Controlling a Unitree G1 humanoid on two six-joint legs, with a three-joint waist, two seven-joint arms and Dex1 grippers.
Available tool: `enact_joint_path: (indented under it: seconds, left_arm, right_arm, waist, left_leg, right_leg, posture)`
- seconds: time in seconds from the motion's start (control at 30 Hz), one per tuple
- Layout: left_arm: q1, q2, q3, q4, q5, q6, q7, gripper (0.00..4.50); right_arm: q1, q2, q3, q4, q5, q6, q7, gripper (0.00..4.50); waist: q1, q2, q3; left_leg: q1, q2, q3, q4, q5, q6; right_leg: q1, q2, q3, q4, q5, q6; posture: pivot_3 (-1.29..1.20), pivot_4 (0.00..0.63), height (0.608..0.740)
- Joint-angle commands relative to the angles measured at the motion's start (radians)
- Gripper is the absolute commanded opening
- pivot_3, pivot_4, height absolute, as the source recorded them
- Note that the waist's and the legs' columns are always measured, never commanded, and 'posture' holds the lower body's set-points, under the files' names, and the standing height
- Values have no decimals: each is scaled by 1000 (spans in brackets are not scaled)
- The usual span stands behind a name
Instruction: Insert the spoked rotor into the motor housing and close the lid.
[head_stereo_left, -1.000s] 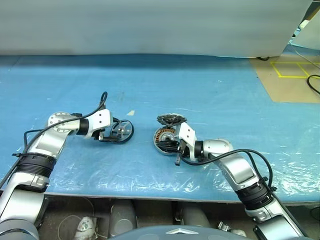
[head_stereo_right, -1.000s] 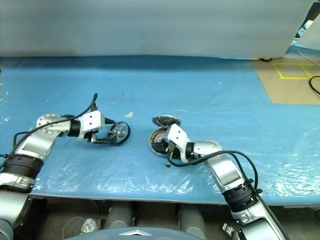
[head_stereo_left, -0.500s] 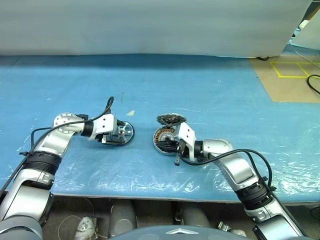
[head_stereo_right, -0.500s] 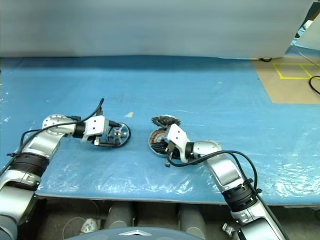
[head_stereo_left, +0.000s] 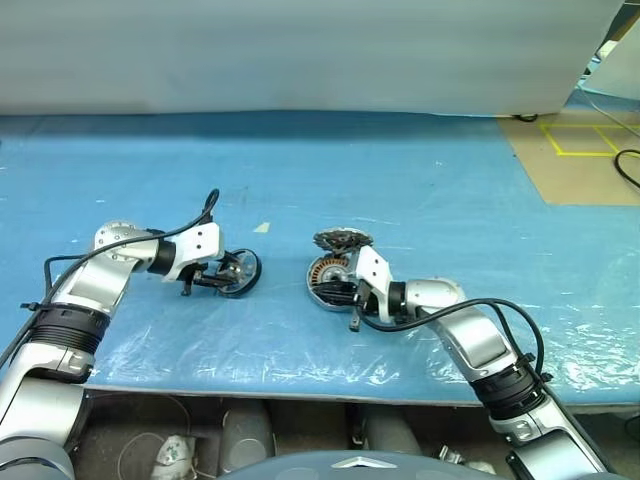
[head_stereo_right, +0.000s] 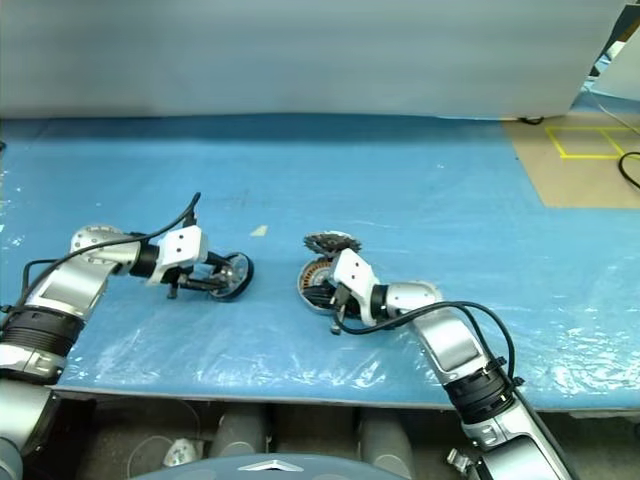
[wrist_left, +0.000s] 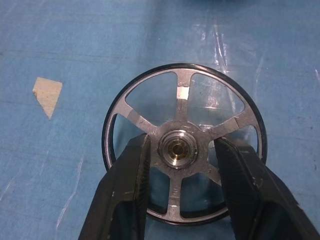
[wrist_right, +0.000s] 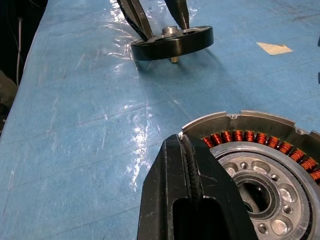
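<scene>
The spoked rotor (wrist_left: 183, 146) is gripped by the left hand (head_stereo_left: 213, 282) at its central hub: in the left wrist view one finger (wrist_left: 129, 185) is seen on each side of the hub, passing between the spokes. In the right wrist view the rotor appears raised a little above the tabletop (head_stereo_left: 420, 170), with its short shaft pointing down. Such a grip at the centre is probably chosen so that the rim is left free and the rotor can be lowered flat into the cup.

The motor housing (wrist_right: 260, 160) lies on the tabletop to the right of the rotor, well apart from it, with the ring of copper windings facing up. The right hand (head_stereo_left: 350, 291) is closed, its two fingers pressed together, and it rests at the near edge of the housing; it is judged that the housing is steadied in this way, although a real contact cannot be confirmed.

The lid (head_stereo_left: 342, 239) is found just beyond the far edge of the housing, with its toothed rim visible. It seems to be kept there to be at hand for closing.
</scene>
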Motion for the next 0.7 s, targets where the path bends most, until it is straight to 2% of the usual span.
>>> enact_joint_path:
  seconds: [0.03,0.3,0.47,0.7]
  left_arm:
    - [34,-45,5,-36,-58,27,-2,1664]
    - [-3,-147,119,-190,-299,276,31,1664]
    - [53,-188,73,-260,-331,312,38,1664]
    - [76,-288,60,-302,-379,369,93,1664]
  right_arm:
    - [-22,-18,-44,-16,35,10,18,0]
    - [13,-112,-205,-112,161,124,35,0]
    - [105,-207,-275,-228,228,186,58,0]
    - [158,-251,-303,-265,240,176,41,0]
  waist:
    - [4,0,0]
    - [25,-3,2]
    - [24,-3,2]
    - [25,-3,2]
  left_leg:
    - [0,0,0,0,0,0]
    - [-5,-1,0,1,0,0]
    - [-5,1,0,-1,0,0]
    - [-6,1,0,-1,0,0]
  right_leg:
    - [0,0,0,0,0,0]
    - [-2,-3,-3,-1,0,0]
    - [-2,0,-3,-1,-2,0]
    - [-3,-1,-4,-2,-3,0]
  posture:
    - [0,150,740]
    - [0,150,740]
    - [0,150,740]
    - [0,150,740]
